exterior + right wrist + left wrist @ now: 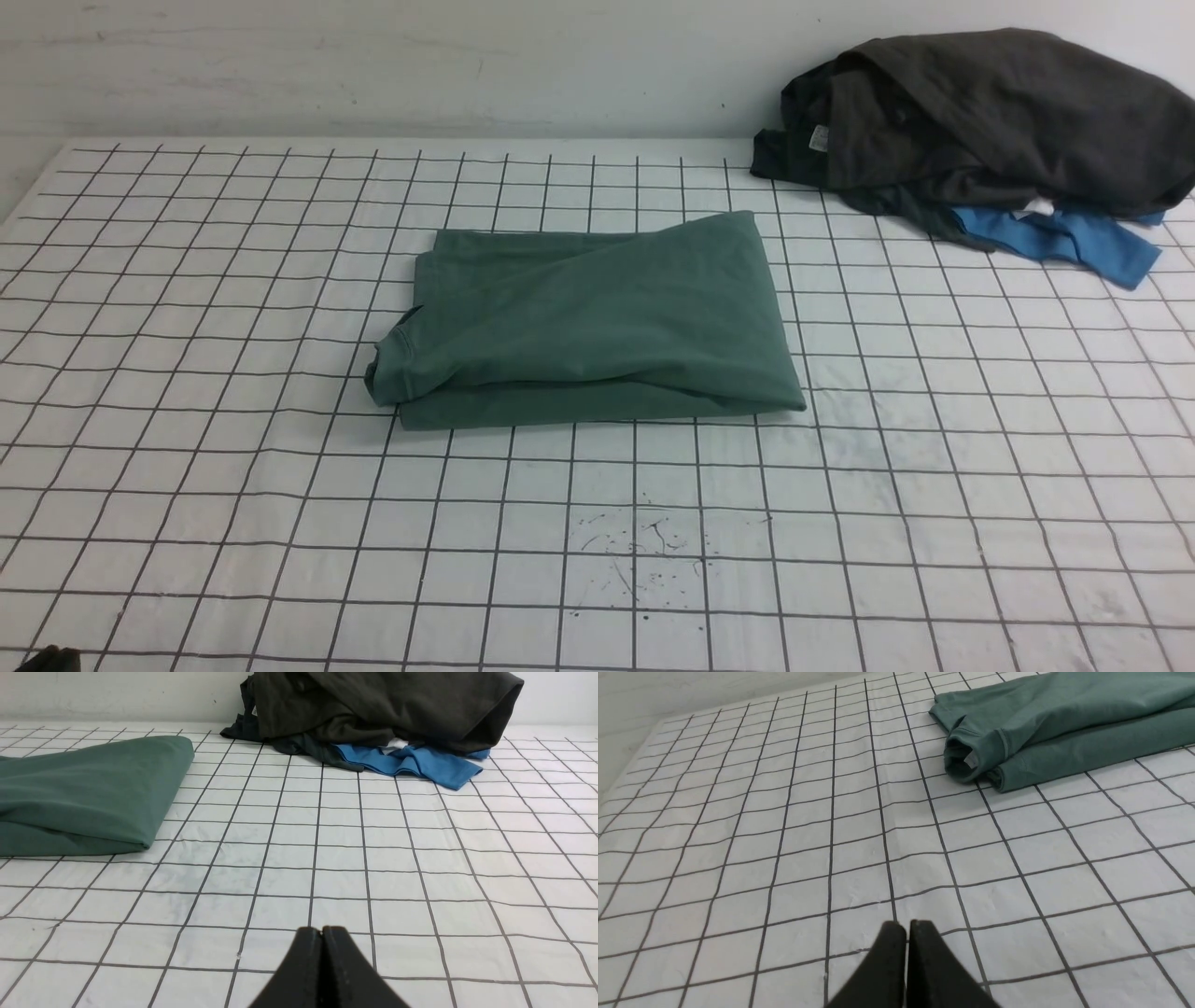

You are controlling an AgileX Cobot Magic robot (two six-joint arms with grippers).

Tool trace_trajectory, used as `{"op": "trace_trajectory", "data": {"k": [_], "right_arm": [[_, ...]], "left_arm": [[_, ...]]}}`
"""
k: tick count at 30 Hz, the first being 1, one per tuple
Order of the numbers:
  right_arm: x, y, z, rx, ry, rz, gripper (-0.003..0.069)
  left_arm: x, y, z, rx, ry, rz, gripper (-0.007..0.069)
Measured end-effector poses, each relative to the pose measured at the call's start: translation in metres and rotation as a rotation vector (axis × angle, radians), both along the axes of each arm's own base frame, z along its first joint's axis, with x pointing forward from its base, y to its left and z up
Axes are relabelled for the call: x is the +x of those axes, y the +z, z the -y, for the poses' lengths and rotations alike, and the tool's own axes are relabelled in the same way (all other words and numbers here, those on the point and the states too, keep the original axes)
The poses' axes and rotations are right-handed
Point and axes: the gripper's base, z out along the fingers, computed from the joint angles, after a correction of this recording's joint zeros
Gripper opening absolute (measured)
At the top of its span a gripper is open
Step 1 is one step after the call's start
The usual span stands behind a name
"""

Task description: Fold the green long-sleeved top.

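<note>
The green long-sleeved top [597,322] lies folded into a compact rectangle in the middle of the white gridded table. Its neck end with the white label points toward the left side and shows in the left wrist view [1055,723]. Its smooth folded edge shows in the right wrist view [88,793]. My left gripper [907,925] is shut and empty, over bare table well short of the top. My right gripper [321,929] is shut and empty, over bare table to the right of the top. Neither arm shows in the front view, apart from a dark scrap at the bottom left corner.
A pile of dark grey-black garments [990,112] with a bright blue garment [1064,238] under it lies at the back right, also in the right wrist view [373,709]. A white wall [373,65] bounds the far edge. Ink specks [644,551] mark the near table.
</note>
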Motion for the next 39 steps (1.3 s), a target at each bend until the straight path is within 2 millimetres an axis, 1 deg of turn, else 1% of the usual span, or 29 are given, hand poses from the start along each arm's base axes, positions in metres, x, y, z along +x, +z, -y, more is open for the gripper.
{"op": "trace_trajectory", "data": {"k": [10, 39], "right_arm": [[0.0000, 0.0000, 0.0000, 0.000, 0.000, 0.000, -0.0014], [0.0000, 0.0000, 0.0000, 0.000, 0.000, 0.000, -0.0014]], "left_arm": [[0.0002, 0.0000, -0.0021, 0.011, 0.050, 0.001, -0.0007], [0.0002, 0.0000, -0.0024, 0.001, 0.060, 0.000, -0.0007]]}}
